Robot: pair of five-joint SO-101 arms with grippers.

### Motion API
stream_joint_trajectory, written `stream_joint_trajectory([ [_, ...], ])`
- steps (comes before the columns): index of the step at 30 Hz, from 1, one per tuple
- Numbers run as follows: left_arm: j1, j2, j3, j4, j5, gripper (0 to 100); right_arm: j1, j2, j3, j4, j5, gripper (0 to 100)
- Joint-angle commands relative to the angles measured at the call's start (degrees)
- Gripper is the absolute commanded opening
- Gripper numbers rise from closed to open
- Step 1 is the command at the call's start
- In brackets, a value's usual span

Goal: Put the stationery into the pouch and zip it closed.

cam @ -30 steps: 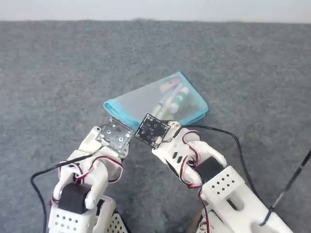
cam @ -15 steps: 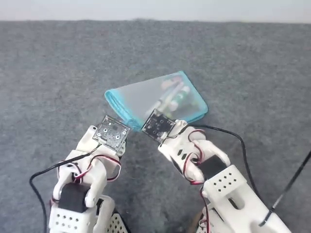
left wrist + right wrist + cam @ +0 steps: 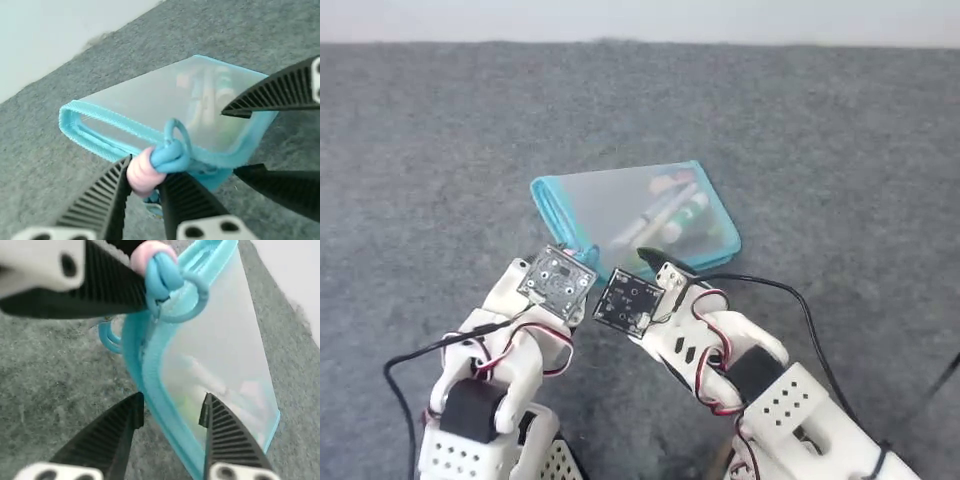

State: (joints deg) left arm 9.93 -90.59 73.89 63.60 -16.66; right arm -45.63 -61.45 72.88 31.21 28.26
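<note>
A translucent pouch with a turquoise border (image 3: 610, 205) has its near edge raised off the grey carpet, and several pens (image 3: 672, 207) show through its face. My left gripper (image 3: 145, 169) is shut on the zipper pull, a pink bead (image 3: 140, 172) on a knotted blue cord (image 3: 172, 150), at the pouch's near edge. My right gripper (image 3: 172, 402) stands open with one finger on each side of the pouch's turquoise edge (image 3: 150, 380), not pinching it. In the high view both grippers sit side by side at the pouch's near edge, left gripper (image 3: 575, 262) beside right gripper (image 3: 650, 260).
Grey carpet (image 3: 840, 140) spreads on all sides of the pouch. A pale wall (image 3: 640, 18) borders the far edge. A black cable (image 3: 810, 310) runs along the right arm, and another (image 3: 405, 355) trails from the left arm.
The pouch has turned flatter and shifted slightly left. My right gripper has drawn back toward the near side. My left gripper keeps its hold on the pull and has hardly moved.
</note>
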Motion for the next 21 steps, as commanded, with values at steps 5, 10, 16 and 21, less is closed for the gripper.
stream_joint_trajectory([
  [5,1.32,0.53,-4.53,0.7,-1.76,1,-3.82,-1.54,-0.35,-4.18,0.18,18.4],
  [10,0.79,0.53,-7.08,3.34,-1.58,1,-4.88,-1.54,-0.79,-6.02,0.62,18.2],
  [16,-0.09,0.53,-6.9,3.43,-1.58,1,-4.79,-1.45,-1.49,-8.48,4.04,11.0],
  [21,-0.09,0.53,-6.81,3.52,-1.58,1,-3.3,-1.45,-3.08,-8.66,3.78,4.4],
])
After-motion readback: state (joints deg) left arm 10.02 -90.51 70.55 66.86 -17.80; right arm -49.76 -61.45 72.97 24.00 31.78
